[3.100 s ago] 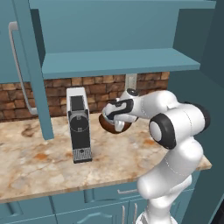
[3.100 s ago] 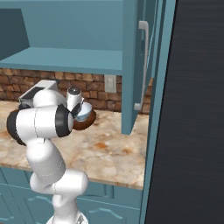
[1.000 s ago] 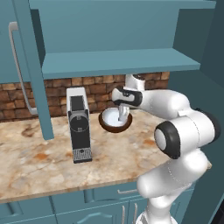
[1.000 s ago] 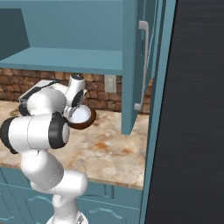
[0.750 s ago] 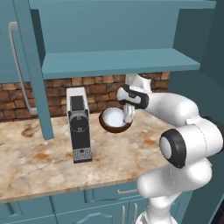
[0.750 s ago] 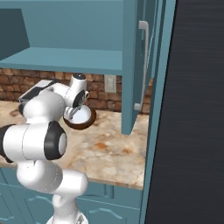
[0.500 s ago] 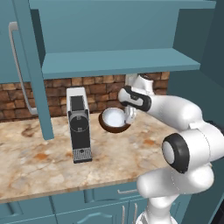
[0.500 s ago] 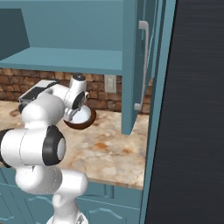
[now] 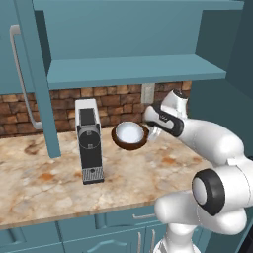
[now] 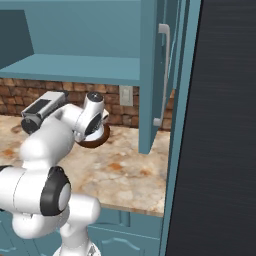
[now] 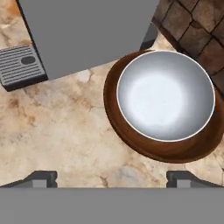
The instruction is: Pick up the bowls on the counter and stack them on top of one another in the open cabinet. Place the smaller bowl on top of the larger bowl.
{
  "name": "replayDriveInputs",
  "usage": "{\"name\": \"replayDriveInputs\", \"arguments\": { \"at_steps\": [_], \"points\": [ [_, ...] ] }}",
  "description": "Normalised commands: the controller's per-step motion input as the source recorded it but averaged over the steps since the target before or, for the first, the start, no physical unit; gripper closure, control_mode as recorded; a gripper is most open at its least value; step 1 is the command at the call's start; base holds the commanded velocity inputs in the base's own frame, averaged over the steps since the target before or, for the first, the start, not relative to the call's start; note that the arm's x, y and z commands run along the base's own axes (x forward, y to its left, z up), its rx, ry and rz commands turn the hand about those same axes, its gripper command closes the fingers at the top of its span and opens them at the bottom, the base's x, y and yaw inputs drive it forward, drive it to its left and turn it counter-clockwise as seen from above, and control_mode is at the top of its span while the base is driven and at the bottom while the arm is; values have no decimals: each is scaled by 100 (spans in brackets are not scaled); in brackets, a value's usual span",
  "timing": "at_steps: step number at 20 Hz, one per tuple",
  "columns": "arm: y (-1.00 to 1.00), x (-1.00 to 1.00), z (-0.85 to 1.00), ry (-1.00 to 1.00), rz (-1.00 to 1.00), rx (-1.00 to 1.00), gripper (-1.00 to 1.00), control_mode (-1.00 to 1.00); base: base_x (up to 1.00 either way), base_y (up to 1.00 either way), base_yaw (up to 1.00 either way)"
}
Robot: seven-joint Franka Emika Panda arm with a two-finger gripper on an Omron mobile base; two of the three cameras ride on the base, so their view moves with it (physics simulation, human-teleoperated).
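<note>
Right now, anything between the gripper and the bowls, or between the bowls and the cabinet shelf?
Nothing visible. The open gripper looks straight at the white bowl nested in the brown bowl, with bare counter between. The coffee machine stands beside them, and the shelf above is bare.

Small white bowl (image 11: 166, 95) nested upright in brown bowl (image 11: 175, 150), on marbled counter (image 11: 65, 127)

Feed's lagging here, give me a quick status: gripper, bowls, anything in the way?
Gripper open, empty, above counter. Smaller bowl nested in larger bowl, on counter, not in open cabinet. Coffee machine close beside bowls.
</note>
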Motion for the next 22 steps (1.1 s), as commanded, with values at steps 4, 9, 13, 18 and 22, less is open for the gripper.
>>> {"name": "replayDriveInputs", "arguments": {
  "at_steps": [4, 9, 13, 18, 22],
  "points": [
    [0, 4, 0, -1, -48, 2, -100, -100, 0, 0, 0],
    [0, 1, 0, 0, -50, 2, -100, -100, 0, 0, 0],
    [0, 5, 0, 0, -48, 3, -100, -100, 0, 0, 0],
    [-24, -6, 0, -2, -22, 13, -100, -100, 0, 0, 0],
    [-48, -2, 0, -2, -3, 27, -100, -100, 0, 0, 0]
  ]
}}
